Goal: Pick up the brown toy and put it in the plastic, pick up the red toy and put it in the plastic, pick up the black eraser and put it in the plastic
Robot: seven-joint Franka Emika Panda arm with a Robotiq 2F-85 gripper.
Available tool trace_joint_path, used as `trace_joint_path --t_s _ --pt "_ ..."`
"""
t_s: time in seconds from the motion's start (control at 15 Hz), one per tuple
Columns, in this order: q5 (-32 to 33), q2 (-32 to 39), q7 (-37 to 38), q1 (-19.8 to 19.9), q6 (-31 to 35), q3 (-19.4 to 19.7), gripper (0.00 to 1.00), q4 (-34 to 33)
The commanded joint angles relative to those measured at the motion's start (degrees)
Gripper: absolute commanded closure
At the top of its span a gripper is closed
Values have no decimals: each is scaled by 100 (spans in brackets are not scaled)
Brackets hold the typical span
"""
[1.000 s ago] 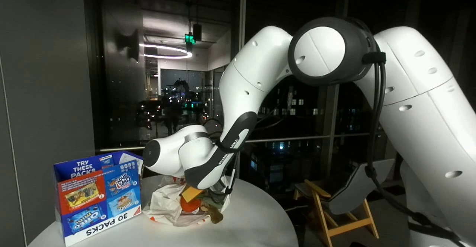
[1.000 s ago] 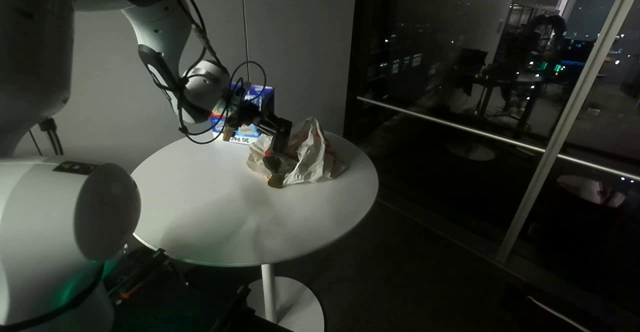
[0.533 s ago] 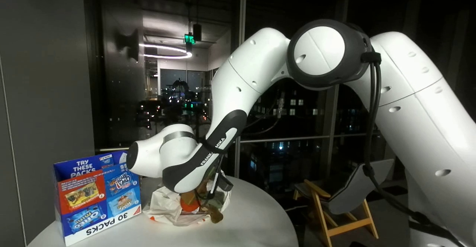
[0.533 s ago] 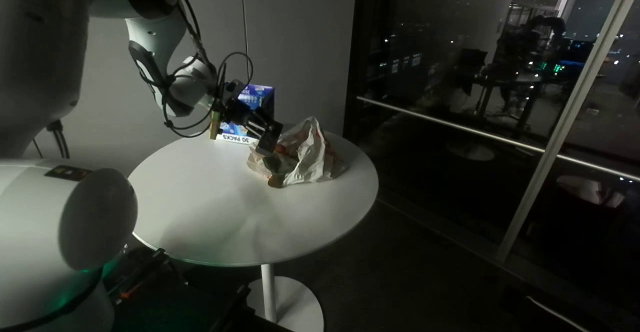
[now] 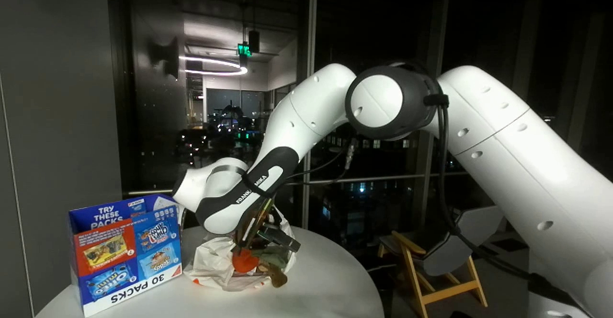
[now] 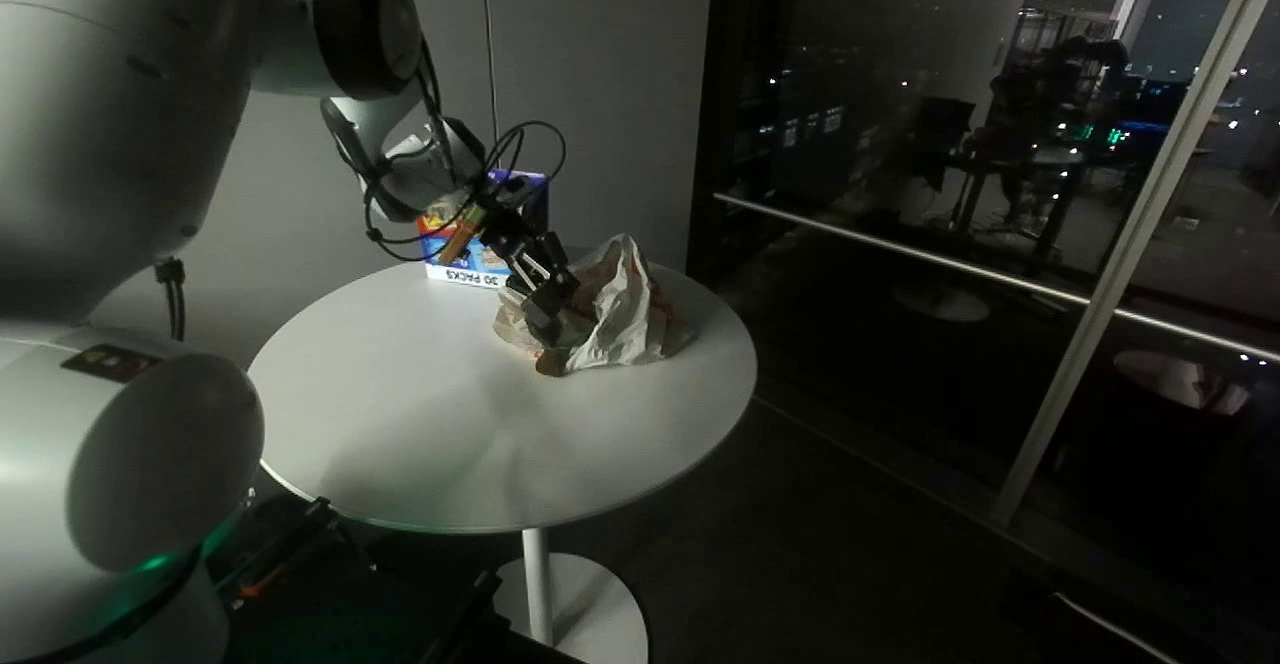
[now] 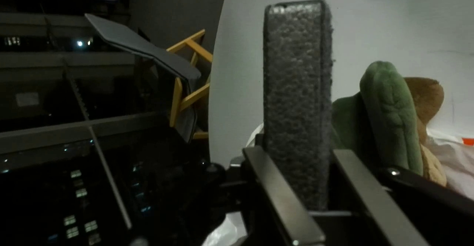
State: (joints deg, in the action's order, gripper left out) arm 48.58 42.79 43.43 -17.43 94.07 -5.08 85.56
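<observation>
so the gripper (image 7: 298,157) has the eraser (image 7: 296,86) pinched tight, tilted over the bag (image 5: 213,265) in both exterior views, can't tell if it's touching anything. red toy (image 5: 245,262) lies in the bag's folds, brown toy (image 5: 278,278) pokes out at its edge. box (image 5: 127,260) stands just beside, on the table (image 5: 330,284).

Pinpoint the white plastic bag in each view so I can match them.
In an exterior view: white plastic bag, low, left of centre.
In an exterior view: white plastic bag, near the centre.
In the wrist view: white plastic bag, at the right edge.
Shared landmark: white table, in all three.
</observation>
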Motion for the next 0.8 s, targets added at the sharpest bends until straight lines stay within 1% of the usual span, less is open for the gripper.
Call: trace_joint_path --t_s 0.0,0.27,0.4,0.6,0.73 --pt "-442 774 -605 -64 -639 190 81 -1182" --pt "-822 1443 -1058 -118 -1012 344 81 -2166" --pt "-817 1701 -1111 -200 -921 475 81 -2523" --pt "-545 2035 -861 -413 -639 792 81 -2934" --pt "-498 2201 -701 -515 -580 969 81 -3165"
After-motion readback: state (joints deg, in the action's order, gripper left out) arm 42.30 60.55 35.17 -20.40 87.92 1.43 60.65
